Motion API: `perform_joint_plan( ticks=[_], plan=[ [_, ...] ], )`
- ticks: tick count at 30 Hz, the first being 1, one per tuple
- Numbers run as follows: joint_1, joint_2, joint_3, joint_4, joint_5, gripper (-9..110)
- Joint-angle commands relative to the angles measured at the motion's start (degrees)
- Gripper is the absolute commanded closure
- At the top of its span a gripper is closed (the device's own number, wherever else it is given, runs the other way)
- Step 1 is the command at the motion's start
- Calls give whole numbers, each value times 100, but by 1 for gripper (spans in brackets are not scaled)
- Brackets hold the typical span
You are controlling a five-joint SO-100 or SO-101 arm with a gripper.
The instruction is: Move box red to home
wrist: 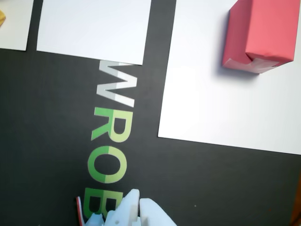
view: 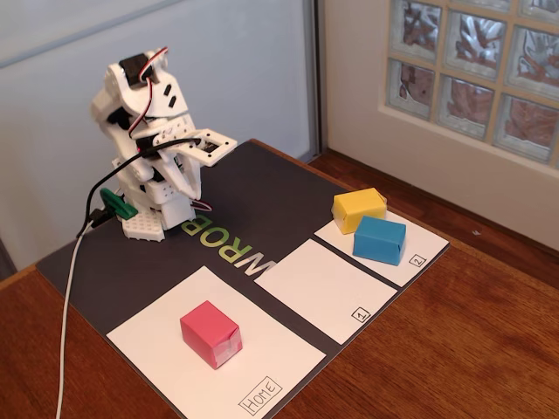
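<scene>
We're looking at a compact white plastic arm (view: 153, 144), blocky printed shells stacked over a studded white base. Black servo bodies peek through, red and black wires loop across the top, and a white cable (view: 70, 305) trails off beside a green clamp (view: 115, 205).

Your gripper (wrist: 134, 209) pokes in at the bottom edge of the wrist view, white fingertips pressed together with nothing between them, over the dark mat (wrist: 56, 141) and the green "ROB" lettering (wrist: 109, 146). Far up and to the right of it, the box red (wrist: 261, 33) sits on home (wrist: 211, 103), the big white sheet, well apart from your fingers. Straight above the gripper lies another white sheet (wrist: 94, 28), and a third (wrist: 14, 23) at upper left
</scene>
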Motion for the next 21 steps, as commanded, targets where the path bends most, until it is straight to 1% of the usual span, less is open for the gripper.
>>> perform_joint_plan(
  ticks=[1,6,11,18,21],
  plan=[
    [-35,202,325,18,26,102],
    [9,378,879,-70,123,102],
    [9,1020,1731,-255,562,102],
    [-220,1705,2505,-325,870,102],
    [-316,1705,2742,-492,1099,102]
  ],
)
